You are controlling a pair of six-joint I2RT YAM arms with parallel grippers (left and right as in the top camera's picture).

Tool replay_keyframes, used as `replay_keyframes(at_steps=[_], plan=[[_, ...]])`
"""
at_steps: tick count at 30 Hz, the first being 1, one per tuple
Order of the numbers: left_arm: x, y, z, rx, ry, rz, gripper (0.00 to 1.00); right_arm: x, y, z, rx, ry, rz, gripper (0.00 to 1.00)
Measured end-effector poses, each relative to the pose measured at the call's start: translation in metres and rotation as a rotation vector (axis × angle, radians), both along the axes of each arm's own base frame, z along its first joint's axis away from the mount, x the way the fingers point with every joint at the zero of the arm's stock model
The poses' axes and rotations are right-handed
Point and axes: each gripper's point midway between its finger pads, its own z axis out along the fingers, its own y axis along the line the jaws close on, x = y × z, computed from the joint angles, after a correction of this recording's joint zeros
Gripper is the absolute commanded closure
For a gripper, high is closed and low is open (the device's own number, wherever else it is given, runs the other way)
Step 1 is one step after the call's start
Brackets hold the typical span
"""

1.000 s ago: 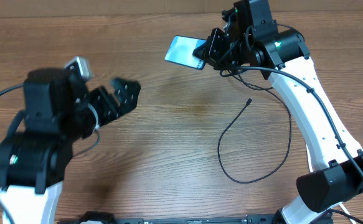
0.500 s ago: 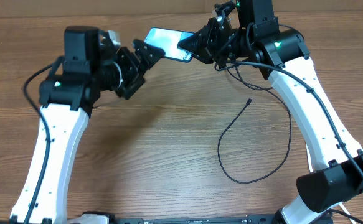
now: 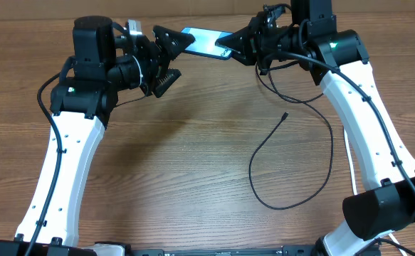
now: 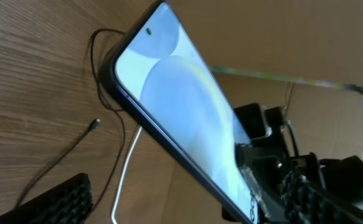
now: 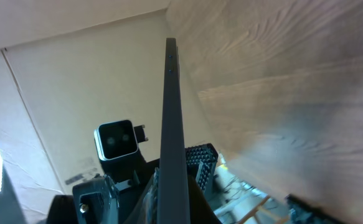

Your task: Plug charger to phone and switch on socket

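Right gripper [image 3: 226, 48] covers phone [image 3: 198, 40] end (partly).

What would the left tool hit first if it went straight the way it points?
Probably the phone, held by the right tool, right ahead; depth is unclear.

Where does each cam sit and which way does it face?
Overhead: fixed above the brown wooden table, facing down; white left arm, right arm, right end effector holding the slim blue-screened phone.
Left wrist: on left arm, facing the phone's screen; own ridged black finger lower left.
Right wrist: on right arm, sighting along the phone's edge; own end effector at bottom.
Shared: the phone, in all.
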Motion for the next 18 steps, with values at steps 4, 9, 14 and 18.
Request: replay_keyframes(at_steps=[4,9,14,18], plan=[[0.003,0.003,-0.001,-0.038,0.065,0.057,0.2,-0.003,0.003,0.001,0.029,0.081,-0.021,0.96],[0.01,0.008,-0.001,-0.073,0.122,0.137,0.25,-0.007,0.008,0.002,0.059,0.168,-0.04,0.96],[0.014,0.01,0.0,-0.112,0.17,0.19,0.32,-0.01,0.012,0.003,0.074,0.205,-0.037,0.96],[0.013,0.008,0.0,-0.14,0.212,0.213,0.36,-0.012,0.014,0.003,0.076,0.214,-0.036,0.96]])
